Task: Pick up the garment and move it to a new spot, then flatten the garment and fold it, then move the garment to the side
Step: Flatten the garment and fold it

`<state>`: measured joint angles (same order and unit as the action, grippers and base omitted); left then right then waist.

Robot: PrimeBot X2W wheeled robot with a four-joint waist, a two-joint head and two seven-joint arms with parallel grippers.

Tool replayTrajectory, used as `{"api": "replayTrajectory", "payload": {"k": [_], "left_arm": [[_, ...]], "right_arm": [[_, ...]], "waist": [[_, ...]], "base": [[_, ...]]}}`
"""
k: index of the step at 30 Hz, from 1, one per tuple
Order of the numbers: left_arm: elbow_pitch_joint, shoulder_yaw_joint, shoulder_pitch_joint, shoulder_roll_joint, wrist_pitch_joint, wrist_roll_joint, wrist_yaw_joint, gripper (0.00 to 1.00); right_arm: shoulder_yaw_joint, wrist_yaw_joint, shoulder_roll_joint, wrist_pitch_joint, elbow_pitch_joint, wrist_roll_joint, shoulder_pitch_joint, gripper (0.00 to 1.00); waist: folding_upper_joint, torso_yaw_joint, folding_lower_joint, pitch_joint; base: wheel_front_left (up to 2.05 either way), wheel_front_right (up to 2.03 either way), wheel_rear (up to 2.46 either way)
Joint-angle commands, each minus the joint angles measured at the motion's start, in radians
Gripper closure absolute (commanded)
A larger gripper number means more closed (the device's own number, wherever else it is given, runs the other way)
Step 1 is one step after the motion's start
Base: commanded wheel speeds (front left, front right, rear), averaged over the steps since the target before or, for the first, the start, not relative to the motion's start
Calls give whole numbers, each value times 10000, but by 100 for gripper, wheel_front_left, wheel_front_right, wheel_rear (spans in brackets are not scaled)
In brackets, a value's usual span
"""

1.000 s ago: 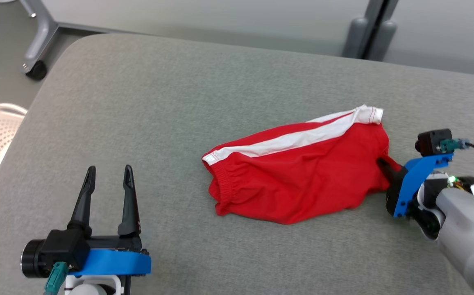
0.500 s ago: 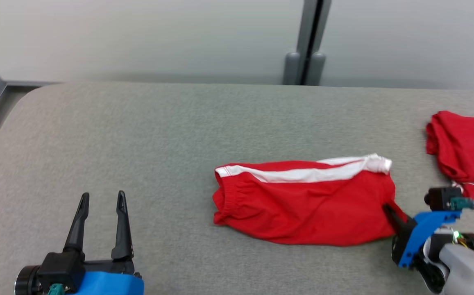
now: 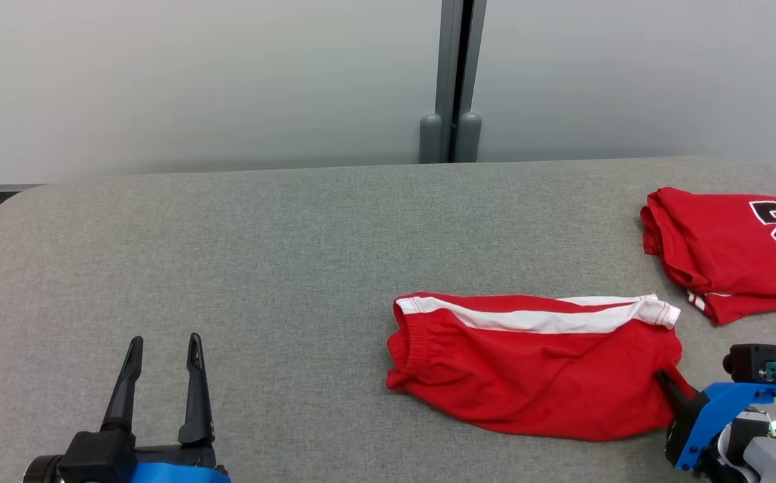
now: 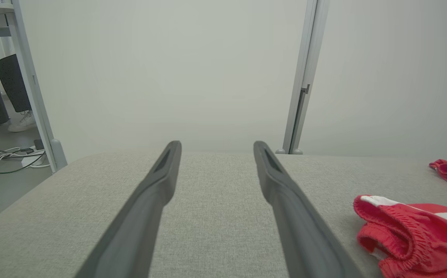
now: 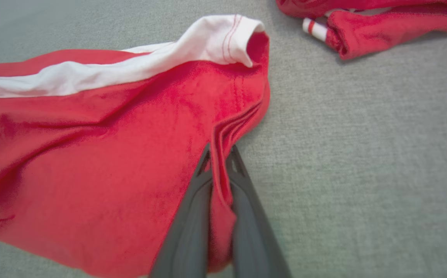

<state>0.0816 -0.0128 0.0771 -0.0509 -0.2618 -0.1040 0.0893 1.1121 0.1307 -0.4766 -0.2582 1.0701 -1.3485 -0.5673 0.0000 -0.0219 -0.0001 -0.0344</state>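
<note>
Red shorts (image 3: 535, 369) with a white side stripe lie right of centre on a grey padded table (image 3: 260, 268). Their right edge is pinched between the clenched fingers of the right gripper (image 3: 662, 377), while the left gripper (image 3: 163, 343) rests well apart at lower left, fingers spread and empty. A folded red jersey (image 3: 730, 251) with black numerals lies near the shorts' far right corner, not touching them. Since a second ago the head camera has swung right, bringing the jersey into view, and the pinch is unchanged.

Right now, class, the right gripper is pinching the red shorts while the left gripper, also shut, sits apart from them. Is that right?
No: the left gripper is open, fingers spread, as the left wrist view shows. The right gripper does pinch the red shorts.
</note>
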Motion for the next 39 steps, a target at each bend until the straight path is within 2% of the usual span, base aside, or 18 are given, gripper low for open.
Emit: {"api": "replayTrajectory", "payload": {"k": [1,7,15,23,39], "left_arm": [[12,10,71,7,-41,44,48,0],[184,41,159,7,-41,74,95,0],[294,63,306,5,-41,25,139,0],[362,278,316,4,-41,-57,179,0],[515,625,108,6,-41,-104,248,0]], "right_arm": [[-58,2,80,-67,-27,40,-137,100],[-336,2,283,-70,-122,317,-387,100],[-1577,3,609,-68,-1073,1627,-767,100],[-2326,3,1461,-68,-1963,2984,-731,100],[-1834,3,3348,-23,-1114,3905,-412,100]], "waist": [[0,1,1,17],[0,-116,1,278],[0,-334,1,604],[0,-896,1,819],[0,-1731,1,644]], "base": [[0,0,0],[0,0,0],[0,0,0],[0,0,0],[0,0,0]]}}
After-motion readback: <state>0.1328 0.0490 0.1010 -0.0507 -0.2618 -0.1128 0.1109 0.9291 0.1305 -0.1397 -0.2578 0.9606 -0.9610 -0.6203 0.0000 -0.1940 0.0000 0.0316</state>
